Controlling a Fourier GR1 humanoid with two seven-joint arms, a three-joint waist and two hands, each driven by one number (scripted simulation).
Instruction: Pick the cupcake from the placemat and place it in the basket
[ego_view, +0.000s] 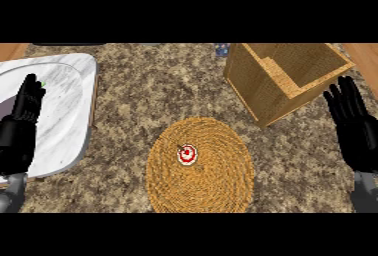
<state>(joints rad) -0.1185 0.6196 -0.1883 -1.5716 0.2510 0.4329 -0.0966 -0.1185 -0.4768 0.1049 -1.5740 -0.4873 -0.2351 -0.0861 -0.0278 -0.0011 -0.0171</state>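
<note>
Small red-and-white cupcake sits near the round woven placemat's centre, basket at 1 o'clock, both hands' fingers straight, empty.

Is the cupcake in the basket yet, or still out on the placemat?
Still out. The cupcake sits near the middle of the round woven placemat, apart from the basket; neither hand touches it.

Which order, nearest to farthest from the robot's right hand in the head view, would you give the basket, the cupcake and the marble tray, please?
From the right hand:
1. Basket, just to its left, at upper right.
2. Cupcake, mid-counter on the round placemat.
3. Marble tray, far left, by the left hand.
</note>
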